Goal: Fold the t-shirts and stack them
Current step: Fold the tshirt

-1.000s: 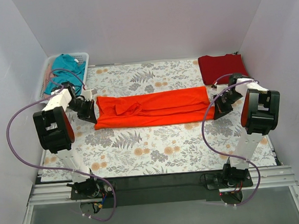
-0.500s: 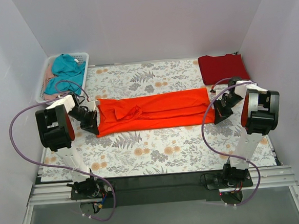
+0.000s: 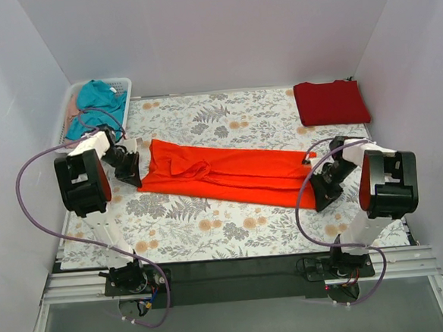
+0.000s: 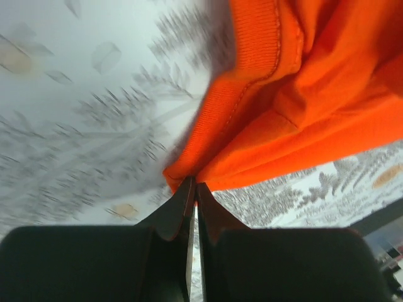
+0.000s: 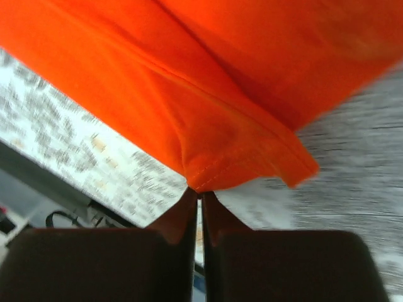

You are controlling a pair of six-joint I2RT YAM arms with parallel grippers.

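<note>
You have the spread shirt (image 3: 230, 173) lying slantwise across the table's (image 3: 211, 227) middle, the folded shirt (image 3: 329, 102) at its far right corner, and the basket (image 3: 127, 93) holding clothes (image 3: 99, 97) far left.

No legible text, labels, brands or numbers in any view. The orange-red t-shirt (image 3: 230, 173) shows only plain fabric and seam stitching. The table cover (image 3: 211, 227) around it carries a leaf-and-flower print, no lettering.
</note>
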